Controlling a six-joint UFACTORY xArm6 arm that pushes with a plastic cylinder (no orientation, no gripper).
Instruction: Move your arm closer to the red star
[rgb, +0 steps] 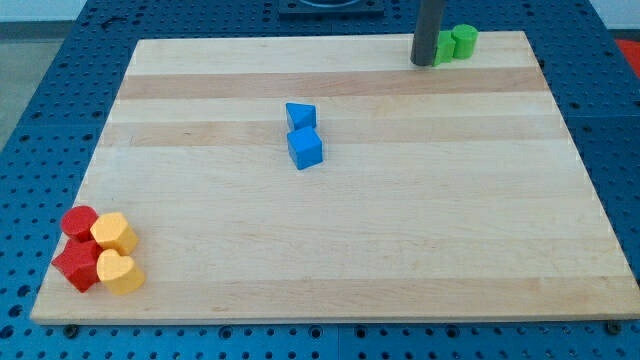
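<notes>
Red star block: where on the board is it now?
The red star block lies at the wooden board's bottom-left corner, touching the yellow blocks on its right, below the red cylinder.

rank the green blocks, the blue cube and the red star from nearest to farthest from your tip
My tip is at the view's top right.
1. green blocks: right beside my tip, at the board's top right edge.
2. blue cube: mid-board, toward the view's left of my tip.
3. red star: bottom left corner, beside the yellow blocks.

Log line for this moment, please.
my tip: top right, beside green blocks | red star: bottom left, far | not yet approached
</notes>
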